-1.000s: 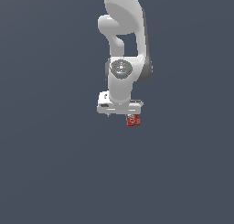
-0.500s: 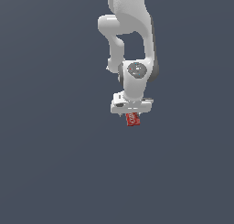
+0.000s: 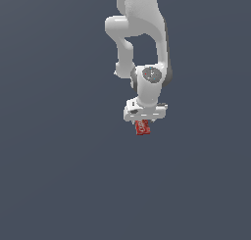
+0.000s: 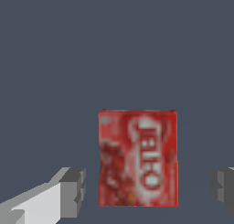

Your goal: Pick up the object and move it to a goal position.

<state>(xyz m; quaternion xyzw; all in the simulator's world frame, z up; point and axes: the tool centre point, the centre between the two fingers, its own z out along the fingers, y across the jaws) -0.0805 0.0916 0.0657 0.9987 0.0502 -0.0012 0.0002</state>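
Hovering over the small red rectangular box with white lettering (image 4: 137,157), the white two-fingered gripper (image 4: 147,186) spread wide, holding nothing. Box flat on the plain dark grey floor (image 3: 59,175), between the fingertips but touching neither, long axis crossing the closing line.

Flat even light, soft pixelated renders
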